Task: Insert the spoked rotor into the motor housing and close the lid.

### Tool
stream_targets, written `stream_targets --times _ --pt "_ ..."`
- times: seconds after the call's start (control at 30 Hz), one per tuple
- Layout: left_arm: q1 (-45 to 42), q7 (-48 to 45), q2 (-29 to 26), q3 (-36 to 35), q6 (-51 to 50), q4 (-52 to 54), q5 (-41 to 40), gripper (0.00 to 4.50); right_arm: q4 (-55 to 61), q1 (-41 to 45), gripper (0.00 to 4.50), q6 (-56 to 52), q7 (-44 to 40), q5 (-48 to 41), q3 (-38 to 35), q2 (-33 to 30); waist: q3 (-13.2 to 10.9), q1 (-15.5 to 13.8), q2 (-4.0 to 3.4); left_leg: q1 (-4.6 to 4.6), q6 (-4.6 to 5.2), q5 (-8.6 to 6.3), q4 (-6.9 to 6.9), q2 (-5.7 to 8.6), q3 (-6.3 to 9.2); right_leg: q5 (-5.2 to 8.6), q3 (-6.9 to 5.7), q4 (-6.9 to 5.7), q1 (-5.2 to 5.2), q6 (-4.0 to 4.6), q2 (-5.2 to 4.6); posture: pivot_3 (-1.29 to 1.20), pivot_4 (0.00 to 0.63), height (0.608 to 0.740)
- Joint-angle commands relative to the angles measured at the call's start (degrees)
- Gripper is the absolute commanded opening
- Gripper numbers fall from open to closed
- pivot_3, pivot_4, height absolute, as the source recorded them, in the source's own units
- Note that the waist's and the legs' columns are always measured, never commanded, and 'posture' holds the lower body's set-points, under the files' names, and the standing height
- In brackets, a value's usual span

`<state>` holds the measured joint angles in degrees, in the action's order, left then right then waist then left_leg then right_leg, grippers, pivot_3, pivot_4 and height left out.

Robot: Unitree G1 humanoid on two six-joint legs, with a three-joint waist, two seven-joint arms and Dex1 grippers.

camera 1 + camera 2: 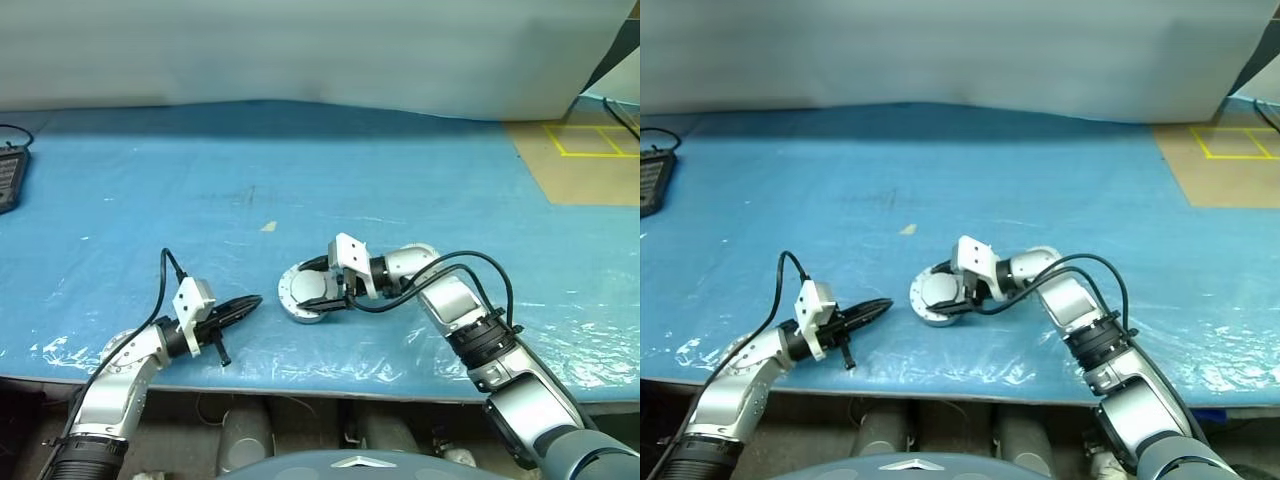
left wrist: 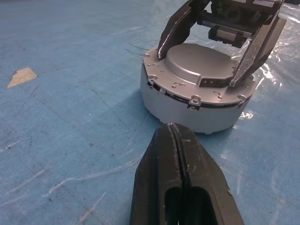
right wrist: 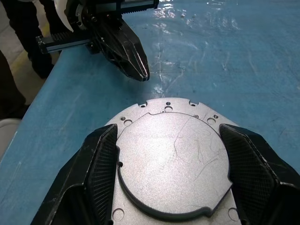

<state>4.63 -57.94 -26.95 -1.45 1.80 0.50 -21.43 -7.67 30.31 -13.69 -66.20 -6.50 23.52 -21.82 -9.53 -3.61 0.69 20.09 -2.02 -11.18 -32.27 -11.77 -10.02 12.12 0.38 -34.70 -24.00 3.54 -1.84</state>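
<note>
Your right claw (image 3: 164, 168) stands wide, its two fingers (image 3: 96, 173) set on either side of the raised plain-grey centre of the lid (image 2: 199, 65). The lid sits closed on the housing (image 2: 187, 110), which rests on the blue worktop (image 1: 300, 180) directly under that claw. Whether the fingers actually press the lid you cannot quite tell. Your left claw (image 2: 177, 140) is fully closed and holds nothing; its tip points at the housing's side wall, just short of it.
</note>
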Motion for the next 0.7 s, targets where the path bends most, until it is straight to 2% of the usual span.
stream_targets --times 0.03,0.7 --pt "-0.1 0.2 -0.2 0.3 -0.3 2.0 -0.4 0.00 0.9 -0.6 3.08 -2.0 -1.1 1.3 1.8 -1.4 0.0 0.0 0.00 0.00 0.00 0.00 0.03 0.01 0.00 0.00 0.00 0.02 0.00 0.01 -0.01 0.00 0.150 0.740" --pt "1.2 1.3 -0.7 0.3 -0.8 3.2 -0.2 0.00 -0.6 0.4 3.08 -5.0 3.5 7.5 6.3 -2.2 0.0 -0.1 0.01 -0.28 -0.01 0.00 0.05 0.01 0.00 0.24 0.02 -0.04 0.19 -0.34 -0.02 0.00 0.150 0.740"
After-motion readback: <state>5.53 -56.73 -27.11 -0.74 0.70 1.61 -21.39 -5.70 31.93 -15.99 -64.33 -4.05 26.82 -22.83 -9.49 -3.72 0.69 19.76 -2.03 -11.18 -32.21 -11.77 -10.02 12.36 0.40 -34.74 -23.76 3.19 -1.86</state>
